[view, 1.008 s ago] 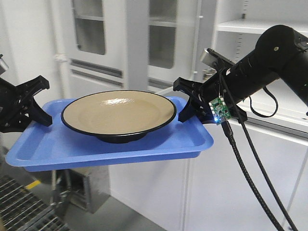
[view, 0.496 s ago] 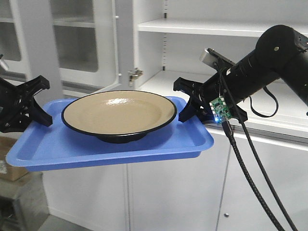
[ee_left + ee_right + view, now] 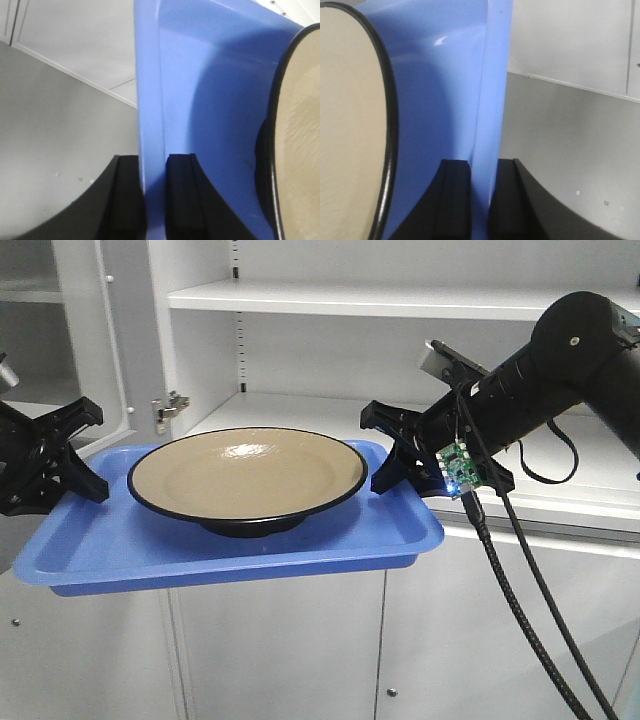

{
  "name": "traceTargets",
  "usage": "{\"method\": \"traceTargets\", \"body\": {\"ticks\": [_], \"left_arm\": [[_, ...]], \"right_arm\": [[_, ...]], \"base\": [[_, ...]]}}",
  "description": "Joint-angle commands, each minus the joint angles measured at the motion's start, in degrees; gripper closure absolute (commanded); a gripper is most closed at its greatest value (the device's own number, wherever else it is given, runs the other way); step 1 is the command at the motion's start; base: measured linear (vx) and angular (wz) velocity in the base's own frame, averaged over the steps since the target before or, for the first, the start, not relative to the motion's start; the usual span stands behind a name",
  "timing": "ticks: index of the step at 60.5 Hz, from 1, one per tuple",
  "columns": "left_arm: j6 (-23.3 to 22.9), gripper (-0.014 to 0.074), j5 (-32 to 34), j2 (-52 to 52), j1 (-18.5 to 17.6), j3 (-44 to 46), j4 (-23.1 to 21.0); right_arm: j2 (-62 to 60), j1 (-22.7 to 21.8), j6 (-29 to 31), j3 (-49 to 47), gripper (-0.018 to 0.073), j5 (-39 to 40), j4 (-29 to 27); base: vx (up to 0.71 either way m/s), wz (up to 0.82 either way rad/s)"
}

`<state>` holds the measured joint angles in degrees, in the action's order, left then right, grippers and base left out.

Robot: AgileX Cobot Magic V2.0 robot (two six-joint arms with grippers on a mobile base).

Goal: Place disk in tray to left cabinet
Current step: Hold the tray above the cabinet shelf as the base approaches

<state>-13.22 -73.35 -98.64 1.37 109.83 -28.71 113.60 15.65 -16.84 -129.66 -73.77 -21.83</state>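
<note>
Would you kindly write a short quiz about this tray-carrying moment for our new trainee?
1. True or false: the disk lies in the tray.
2. The right gripper is shut on: A) the disk, B) the tray's rim, C) nothing.
3. Short answer: what furniture stands behind the tray?

Key: 1 true; 2 B; 3 the left cabinet.

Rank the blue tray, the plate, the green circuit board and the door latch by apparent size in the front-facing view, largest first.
1. blue tray
2. plate, sitting inside the tray
3. green circuit board and door latch: these look about alike, and the board is nearer the camera, so they are left unranked.
</note>
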Motion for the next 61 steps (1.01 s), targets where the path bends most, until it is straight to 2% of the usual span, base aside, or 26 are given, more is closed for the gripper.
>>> {"method": "traceTargets", "body": {"ticks": [1,31,61], "left_arm": [[-0.7,0.0598,3.2,3.4,-1.6,2.0,-10.0],[-0.7,0.0598,3.2,3.4,-1.6,2.0,-10.0],[-0.7,0.0598,3.2,3.4,-1.6,2.0,-10.0]], "right_arm": [[-3.9,1.5,0.6,-2.0,0.0561,0.7,-8.6],[-3.9,1.5,0.6,-2.0,0.0561,0.7,-8.6],[-3.9,1.5,0.6,-2.0,0.0561,0.7,-8.6]], "base": [[0.11,-0.24],[0.13,-0.2],[0.13,-0.06]]}}
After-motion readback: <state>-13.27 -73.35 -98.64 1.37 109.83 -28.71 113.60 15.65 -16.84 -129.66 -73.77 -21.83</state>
